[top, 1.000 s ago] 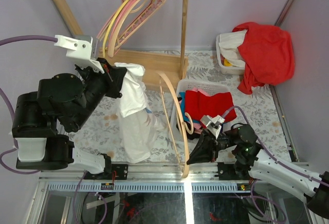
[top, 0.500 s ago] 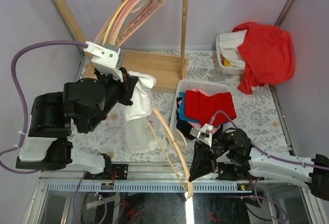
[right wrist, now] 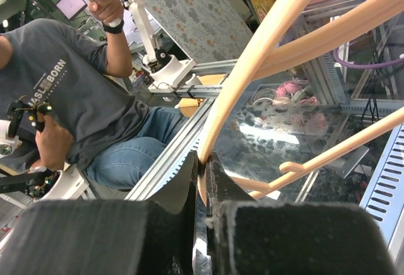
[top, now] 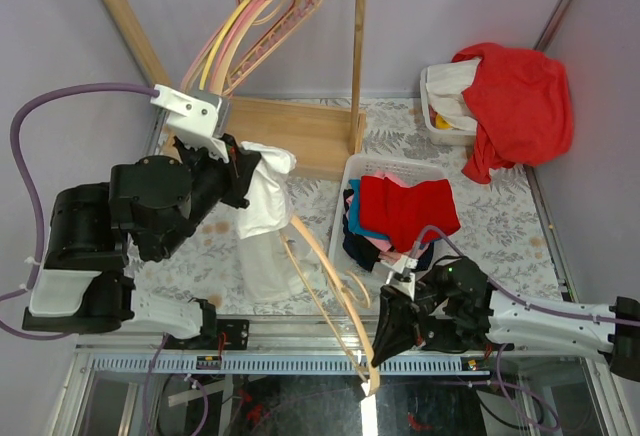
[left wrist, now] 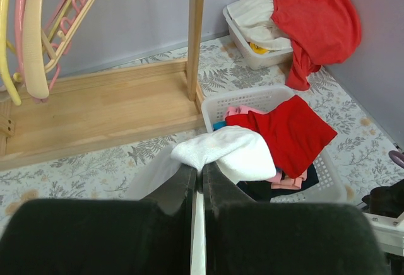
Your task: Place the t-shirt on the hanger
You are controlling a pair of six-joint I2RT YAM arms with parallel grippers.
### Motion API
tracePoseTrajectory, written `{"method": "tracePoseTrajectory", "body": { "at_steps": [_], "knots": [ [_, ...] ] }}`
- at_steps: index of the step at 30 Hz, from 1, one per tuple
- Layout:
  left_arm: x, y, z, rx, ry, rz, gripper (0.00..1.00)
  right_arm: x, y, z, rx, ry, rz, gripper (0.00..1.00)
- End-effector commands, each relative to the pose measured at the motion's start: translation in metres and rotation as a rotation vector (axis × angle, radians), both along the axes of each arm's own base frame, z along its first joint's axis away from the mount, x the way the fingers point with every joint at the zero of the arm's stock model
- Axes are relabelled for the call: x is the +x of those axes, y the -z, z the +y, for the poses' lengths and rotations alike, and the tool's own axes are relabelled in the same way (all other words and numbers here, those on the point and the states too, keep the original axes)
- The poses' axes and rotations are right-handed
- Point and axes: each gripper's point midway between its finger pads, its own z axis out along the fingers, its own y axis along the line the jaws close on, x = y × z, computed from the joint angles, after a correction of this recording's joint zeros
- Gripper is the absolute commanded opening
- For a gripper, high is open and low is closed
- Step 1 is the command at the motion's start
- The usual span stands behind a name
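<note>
Pinching t-shirt (left wrist: 230, 152) bunched top tight in left gripper (left wrist: 197, 180), rest hanging to table (top: 500, 226). Clamping hanger (right wrist: 265, 41) in right gripper (right wrist: 202, 168) at near edge, slanting up near t-shirt. Flanked by basket (left wrist: 252, 96) and rack (top: 300, 131).

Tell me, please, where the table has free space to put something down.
The widest bare patch of table lies right of the white basket, nearer than the small bin. A narrower strip runs between the rack base and that bin. The near middle is crowded: the t-shirt hangs there and the hanger slants across.
</note>
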Motion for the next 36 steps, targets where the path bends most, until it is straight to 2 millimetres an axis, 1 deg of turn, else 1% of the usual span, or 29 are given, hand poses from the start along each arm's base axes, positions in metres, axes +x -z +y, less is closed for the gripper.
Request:
{"method": "tracePoseTrajectory", "body": {
  "at_steps": [1,3,7,11,13,17,21,24,25,27,28,29,32,34,36],
  "knots": [
    [-0.003,-0.009,0.004,-0.074,0.02,-0.013,0.0,-0.004,-0.034,0.006,0.163,-0.039,-0.103,0.0],
    [-0.006,-0.007,0.007,-0.09,0.033,-0.008,0.0,-0.002,-0.036,0.012,0.186,-0.039,-0.119,0.0],
    [-0.01,-0.012,0.011,-0.117,0.059,-0.011,0.0,0.004,-0.038,0.025,0.23,-0.027,-0.152,0.0],
    [-0.012,-0.015,0.007,-0.113,0.077,-0.01,0.0,0.014,-0.035,0.04,0.237,0.024,-0.213,0.0],
    [-0.012,-0.015,0.004,-0.107,0.086,-0.01,0.0,0.021,-0.034,0.047,0.248,0.068,-0.274,0.0],
    [-0.012,-0.02,0.0,-0.103,0.1,-0.016,0.0,0.018,-0.047,0.047,0.333,0.041,-0.338,0.0],
    [-0.014,-0.03,0.005,-0.123,0.11,-0.028,0.0,0.011,-0.056,0.035,0.441,-0.001,-0.384,0.0],
    [-0.015,-0.045,0.013,-0.153,0.119,-0.064,0.0,0.009,-0.057,0.029,0.487,-0.003,-0.403,0.0],
    [-0.015,-0.054,0.015,-0.172,0.127,-0.086,0.0,0.008,-0.062,0.023,0.54,0.014,-0.411,0.0],
    [-0.014,-0.075,0.016,-0.2,0.131,-0.133,0.0,0.012,-0.064,0.017,0.577,0.066,-0.421,0.0],
    [-0.013,-0.082,0.011,-0.201,0.134,-0.149,0.0,0.016,-0.066,0.018,0.58,0.101,-0.435,0.0],
    [-0.01,-0.088,0.002,-0.195,0.135,-0.164,0.0,0.019,-0.071,0.017,0.593,0.134,-0.46,0.0],
    [-0.007,-0.105,-0.012,-0.215,0.141,-0.223,0.0,0.027,-0.081,0.017,0.605,0.21,-0.526,0.0],
    [-0.004,-0.114,-0.019,-0.221,0.142,-0.265,0.0,0.031,-0.087,0.018,0.59,0.242,-0.567,0.0],
    [-0.007,-0.121,-0.027,-0.241,0.175,-0.283,0.0,0.033,-0.087,0.02,0.555,0.241,-0.576,0.0]
  ]
}}
